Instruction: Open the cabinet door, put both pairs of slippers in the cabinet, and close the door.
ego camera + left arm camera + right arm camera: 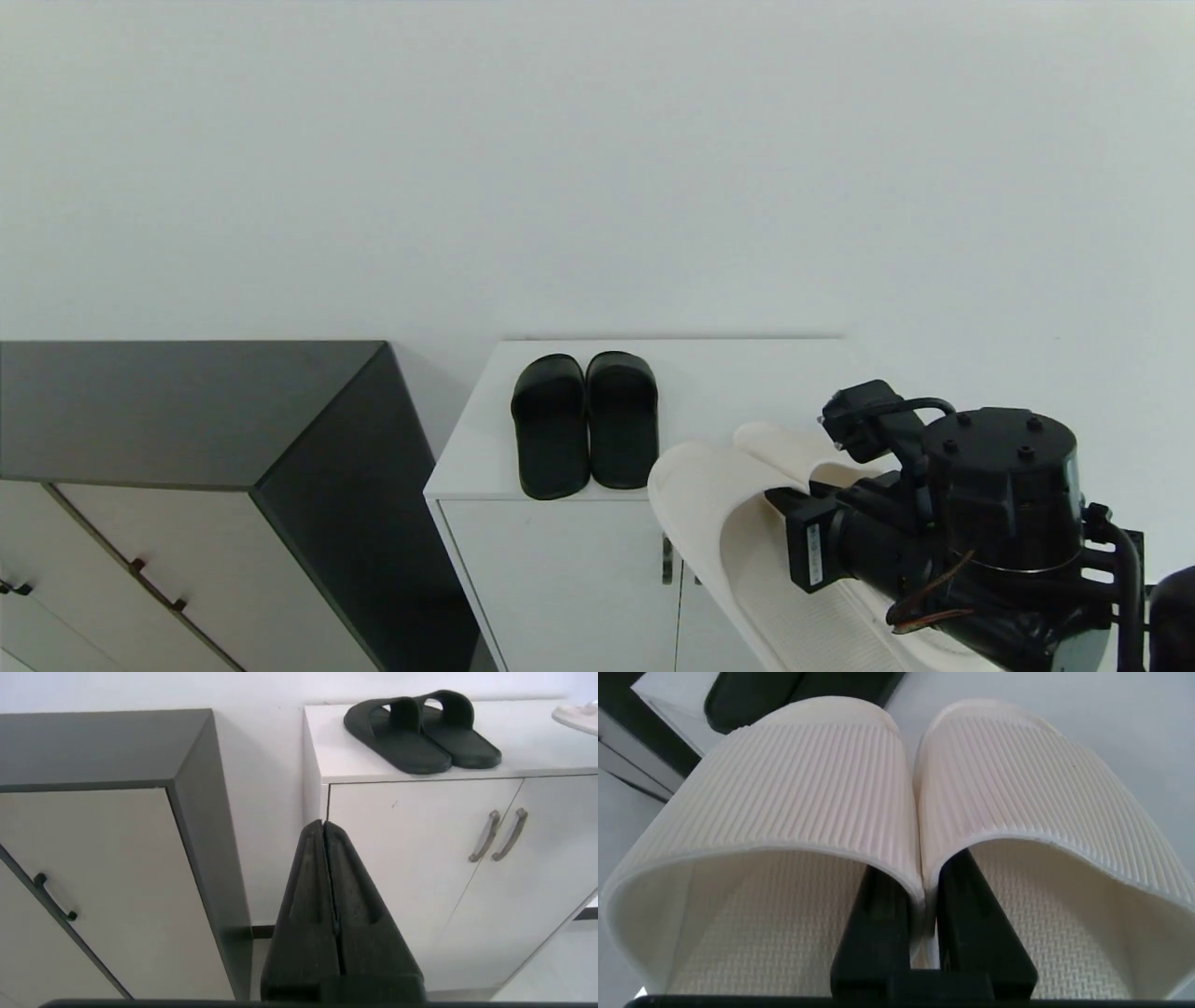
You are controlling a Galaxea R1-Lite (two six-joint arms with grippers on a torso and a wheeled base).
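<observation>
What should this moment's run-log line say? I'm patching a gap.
cabinet doors shut | black slippers on cabinet top | right gripper shut on white slippers | left gripper shut, empty

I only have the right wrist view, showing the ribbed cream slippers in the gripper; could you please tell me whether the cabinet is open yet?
Observer: No, both doors of the white two-door cabinet are shut.
Operator: Where is the other pair?
Observer: The black rubber slide slippers lie side by side on the cabinet's top.
Operator: Is the other arm free?
Observer: Yes, the left gripper is shut on nothing, in front of the cabinet.
</observation>
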